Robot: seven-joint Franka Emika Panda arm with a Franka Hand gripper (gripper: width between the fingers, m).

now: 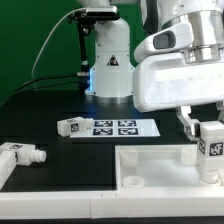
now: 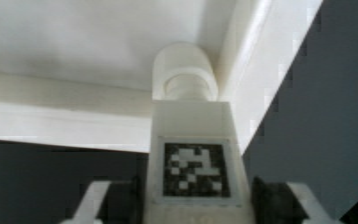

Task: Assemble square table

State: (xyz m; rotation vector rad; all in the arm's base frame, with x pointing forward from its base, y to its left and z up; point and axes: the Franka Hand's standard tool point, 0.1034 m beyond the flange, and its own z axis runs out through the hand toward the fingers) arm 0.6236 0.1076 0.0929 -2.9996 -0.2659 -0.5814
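Note:
My gripper (image 1: 205, 134) is shut on a stubby white leg (image 1: 210, 152) with a black-and-white tag, held upright at the exterior view's right. The leg's lower end is down at the right end of the white square panel (image 1: 150, 170), which lies at the front of the black table. In the wrist view the tagged leg (image 2: 197, 150) sits between my two fingers (image 2: 105, 203), and its round tip points at a corner of the panel (image 2: 69, 105). I cannot tell whether the tip is in a socket. The gripper (image 2: 194, 208) grips the leg's sides.
A second leg (image 1: 72, 127) lies beside the marker board (image 1: 118, 127) in the middle of the table. Another leg (image 1: 20, 156) lies at the exterior view's left edge. The robot's white base (image 1: 108, 60) stands behind the marker board.

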